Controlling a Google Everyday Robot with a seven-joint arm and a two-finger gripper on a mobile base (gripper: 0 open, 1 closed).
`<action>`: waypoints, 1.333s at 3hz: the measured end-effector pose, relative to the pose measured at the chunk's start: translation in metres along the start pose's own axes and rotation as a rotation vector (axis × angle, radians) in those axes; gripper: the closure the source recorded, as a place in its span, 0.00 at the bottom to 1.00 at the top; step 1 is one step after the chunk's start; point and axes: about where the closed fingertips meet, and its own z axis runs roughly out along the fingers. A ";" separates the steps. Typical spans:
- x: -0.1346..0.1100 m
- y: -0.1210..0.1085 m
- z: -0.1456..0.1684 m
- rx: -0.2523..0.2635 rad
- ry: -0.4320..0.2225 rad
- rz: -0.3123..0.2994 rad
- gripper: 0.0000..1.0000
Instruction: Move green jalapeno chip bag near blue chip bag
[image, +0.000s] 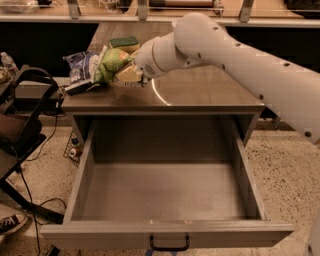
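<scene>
The green jalapeno chip bag (112, 63) is crumpled, light green and white, held in my gripper (125, 74) just above the left part of the brown tabletop (200, 90). The gripper is shut on the bag. The blue chip bag (81, 67) lies on the table's left edge, right beside the green bag on its left, partly overlapped by it. My white arm (240, 55) reaches in from the right.
A green-topped yellow sponge (125, 43) lies on the table behind the gripper. Below the tabletop a large grey drawer (165, 190) stands pulled open and empty. A black chair and cables (22, 115) stand at the left.
</scene>
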 end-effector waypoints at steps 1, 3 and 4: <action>-0.001 0.001 -0.002 0.000 -0.003 0.003 0.75; -0.003 0.004 0.002 -0.009 -0.004 0.000 0.13; -0.003 0.006 0.003 -0.012 -0.004 -0.001 0.00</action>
